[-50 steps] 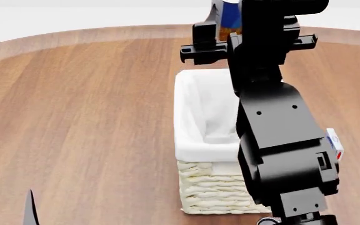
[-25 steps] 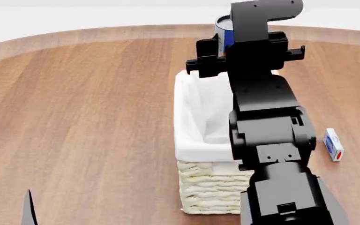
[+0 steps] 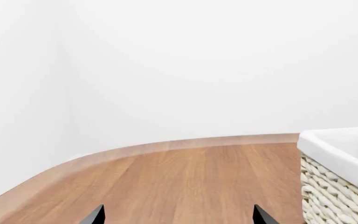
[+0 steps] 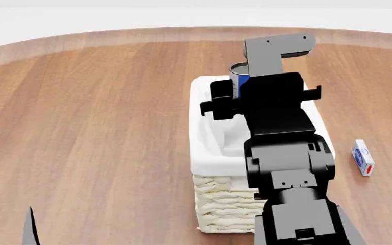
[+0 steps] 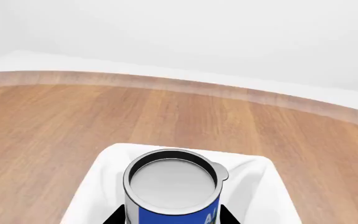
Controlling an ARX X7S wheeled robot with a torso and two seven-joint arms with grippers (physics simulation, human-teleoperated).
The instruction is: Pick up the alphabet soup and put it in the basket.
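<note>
Alphabet soup (image 5: 173, 186), gripped by right claw (image 5: 169, 215), hangs over basket (image 4: 206, 163); left claw (image 3: 177, 215) spread open

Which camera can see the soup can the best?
The right wrist view: the soup can is at its bottom centre, silver lid up, over the basket. The head view shows only a sliver behind the arm. The left wrist view catches perhaps its edge.

alphabet soup (image 5: 173, 189): blue can, silver lid, upright, over basket mouth | basket (image 4: 218, 204): cream wicker, white liner, upright on worktop (image 4: 100, 127)
</note>
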